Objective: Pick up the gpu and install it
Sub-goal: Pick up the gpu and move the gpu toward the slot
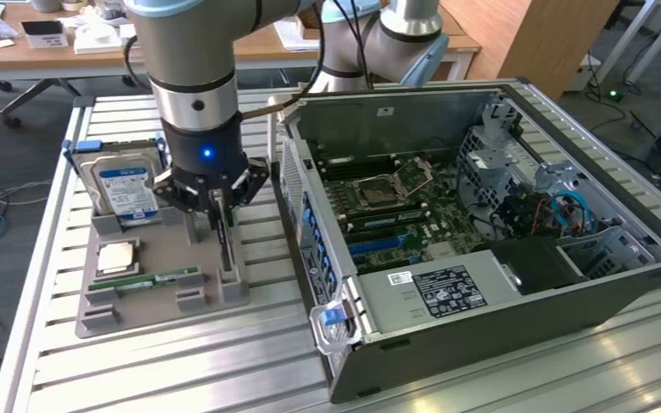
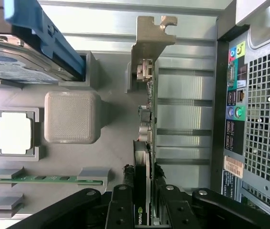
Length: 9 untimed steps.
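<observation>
One hand clamped on one gpu — on edge | one hard drive | one RAM stick

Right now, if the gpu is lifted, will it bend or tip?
The gpu looks stiff, a flat board on edge. It may tilt: the end effector clamps it away from its metal bracket.

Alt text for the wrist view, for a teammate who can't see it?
The gripper is closed on the gpu, which stands on edge at the side of the grey tray nearest the computer case. The tray also holds a hard drive, a CPU and a RAM stick.
</observation>
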Each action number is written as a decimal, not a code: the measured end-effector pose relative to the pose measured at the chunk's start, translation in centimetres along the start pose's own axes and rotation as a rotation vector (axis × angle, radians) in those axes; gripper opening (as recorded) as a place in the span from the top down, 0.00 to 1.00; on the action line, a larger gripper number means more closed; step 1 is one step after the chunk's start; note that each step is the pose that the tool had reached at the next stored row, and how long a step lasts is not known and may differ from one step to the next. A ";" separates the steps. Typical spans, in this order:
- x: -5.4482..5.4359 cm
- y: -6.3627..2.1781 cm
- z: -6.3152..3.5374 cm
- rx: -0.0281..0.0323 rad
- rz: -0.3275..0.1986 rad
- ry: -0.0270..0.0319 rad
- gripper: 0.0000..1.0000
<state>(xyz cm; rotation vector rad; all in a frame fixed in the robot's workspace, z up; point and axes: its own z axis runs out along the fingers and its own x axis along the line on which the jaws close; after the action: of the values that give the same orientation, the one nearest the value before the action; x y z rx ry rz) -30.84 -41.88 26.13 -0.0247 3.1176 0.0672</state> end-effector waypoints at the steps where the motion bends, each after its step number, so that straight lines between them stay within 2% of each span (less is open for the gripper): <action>1: 0.0 0.01 -0.30 0.0000 0.000 0.0000 0.74; 9: -0.1 0.12 -2.89 -0.0001 0.000 0.0000 0.74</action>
<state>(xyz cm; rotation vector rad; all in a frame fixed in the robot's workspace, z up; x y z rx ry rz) -30.84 -41.88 29.02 -0.0247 3.1176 0.0673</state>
